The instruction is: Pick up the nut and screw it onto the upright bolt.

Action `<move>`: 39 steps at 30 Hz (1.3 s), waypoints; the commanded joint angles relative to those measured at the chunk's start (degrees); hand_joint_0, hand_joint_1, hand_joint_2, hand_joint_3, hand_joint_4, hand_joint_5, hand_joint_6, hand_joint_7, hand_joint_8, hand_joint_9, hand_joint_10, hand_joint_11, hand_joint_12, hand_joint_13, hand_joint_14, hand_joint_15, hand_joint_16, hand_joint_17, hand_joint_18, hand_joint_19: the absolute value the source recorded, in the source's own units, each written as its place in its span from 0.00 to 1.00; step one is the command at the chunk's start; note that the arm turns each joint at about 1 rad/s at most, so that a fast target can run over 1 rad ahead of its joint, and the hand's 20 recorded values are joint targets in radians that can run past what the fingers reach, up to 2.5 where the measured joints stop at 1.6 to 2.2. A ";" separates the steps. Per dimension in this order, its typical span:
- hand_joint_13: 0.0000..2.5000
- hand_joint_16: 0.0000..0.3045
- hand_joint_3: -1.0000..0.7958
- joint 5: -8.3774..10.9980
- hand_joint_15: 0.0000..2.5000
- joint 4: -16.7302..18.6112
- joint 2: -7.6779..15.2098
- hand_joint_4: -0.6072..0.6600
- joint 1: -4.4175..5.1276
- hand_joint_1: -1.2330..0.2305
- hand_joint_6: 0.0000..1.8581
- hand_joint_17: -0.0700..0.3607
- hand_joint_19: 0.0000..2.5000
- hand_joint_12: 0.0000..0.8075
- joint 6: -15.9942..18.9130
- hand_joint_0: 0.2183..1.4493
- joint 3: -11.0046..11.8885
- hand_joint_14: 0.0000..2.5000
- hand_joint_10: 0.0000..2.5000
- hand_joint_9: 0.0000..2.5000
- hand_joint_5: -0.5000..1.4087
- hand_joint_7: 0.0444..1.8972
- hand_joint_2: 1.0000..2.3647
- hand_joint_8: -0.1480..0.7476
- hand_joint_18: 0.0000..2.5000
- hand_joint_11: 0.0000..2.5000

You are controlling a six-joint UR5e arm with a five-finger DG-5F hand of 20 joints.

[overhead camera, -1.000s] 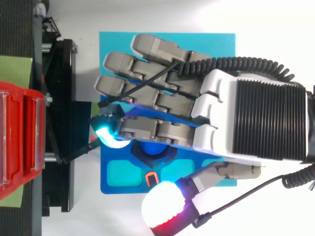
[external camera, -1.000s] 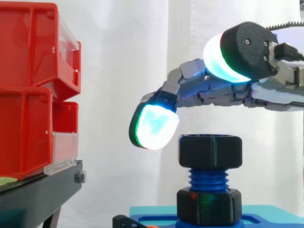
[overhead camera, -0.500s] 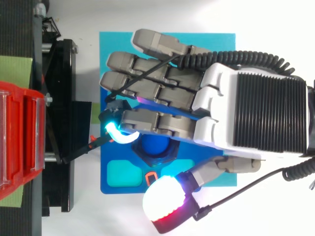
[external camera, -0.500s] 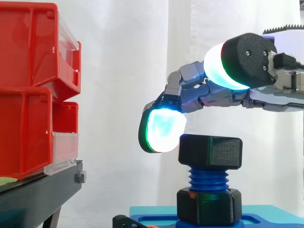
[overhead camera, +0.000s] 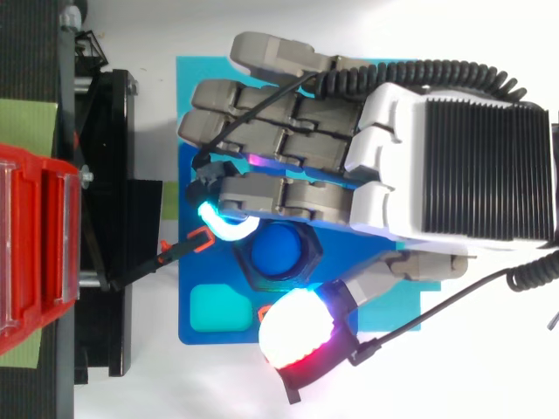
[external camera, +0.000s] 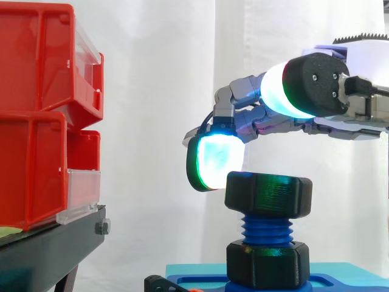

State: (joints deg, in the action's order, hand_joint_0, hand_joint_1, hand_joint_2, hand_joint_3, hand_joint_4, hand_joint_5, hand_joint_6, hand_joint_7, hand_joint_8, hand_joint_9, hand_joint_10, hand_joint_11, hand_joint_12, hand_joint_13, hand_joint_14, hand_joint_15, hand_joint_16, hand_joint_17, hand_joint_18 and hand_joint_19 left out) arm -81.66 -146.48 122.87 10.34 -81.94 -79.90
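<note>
A black six-sided nut (external camera: 268, 194) sits on top of the upright blue bolt (external camera: 266, 230), with bare threads showing below it. Seen from above, both stand toward 6 o'clock on the blue base (overhead camera: 218, 336).

This looks like a robot lab test bench. A white curtain (external camera: 158, 73) hangs behind the hand (overhead camera: 393, 175), stacked red bins (external camera: 36, 121) sit on a black stand (external camera: 55, 243) ahead of it, and a blue tray (overhead camera: 196, 334) lies beneath it.
</note>
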 commanded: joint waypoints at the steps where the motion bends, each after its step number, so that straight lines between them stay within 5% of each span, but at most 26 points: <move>1: 0.19 0.07 0.28 -0.78 0.00 0.06 0.00 0.68 -0.49 0.72 0.27 0.28 0.00 0.29 -0.06 0.25 0.01 0.00 0.00 0.22 0.25 0.67 0.00 0.43 0.07 0.00; 8: 0.30 0.04 0.28 -1.49 0.00 -0.29 0.09 0.57 -0.84 0.67 0.27 0.23 0.00 0.19 -0.06 0.27 0.01 0.00 0.00 0.35 0.29 0.81 0.00 0.43 0.20 0.00; 21: 0.36 0.03 0.28 -1.58 0.00 0.06 0.09 0.56 -0.93 0.66 0.30 0.21 0.04 0.16 -0.06 0.27 -0.08 0.00 0.00 0.42 0.29 0.77 0.00 0.43 0.27 0.00; 26: 0.41 0.02 0.28 -1.58 0.00 -0.29 0.09 0.55 -1.19 0.65 0.31 0.20 0.06 0.13 -0.06 0.27 0.01 0.00 0.00 0.51 0.29 0.72 0.00 0.42 0.31 0.00; 29: 0.46 0.01 0.28 -1.66 0.00 -1.00 0.00 0.54 -1.90 0.63 0.34 0.18 0.08 0.10 -0.06 0.28 0.01 0.00 0.00 0.60 0.29 0.65 0.00 0.41 0.36 0.04; 30: 0.48 0.01 0.28 -2.81 0.00 -1.88 0.09 0.54 -2.78 0.62 0.35 0.17 0.09 0.09 -0.06 0.28 0.01 0.00 0.00 0.62 0.29 0.63 0.00 0.40 0.38 0.05; 39: 0.53 0.00 0.28 -4.39 0.02 -2.67 0.00 0.54 -4.27 0.62 0.37 0.16 0.11 0.11 -0.06 0.28 0.01 0.00 0.01 0.70 0.29 0.57 0.00 0.39 0.41 0.12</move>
State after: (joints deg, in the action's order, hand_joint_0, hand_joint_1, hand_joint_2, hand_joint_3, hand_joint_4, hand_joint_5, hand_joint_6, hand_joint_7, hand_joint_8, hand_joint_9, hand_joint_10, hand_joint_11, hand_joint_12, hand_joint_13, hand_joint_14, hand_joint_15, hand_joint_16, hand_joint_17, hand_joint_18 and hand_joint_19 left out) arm -85.58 -148.86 122.91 6.56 -82.00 -79.90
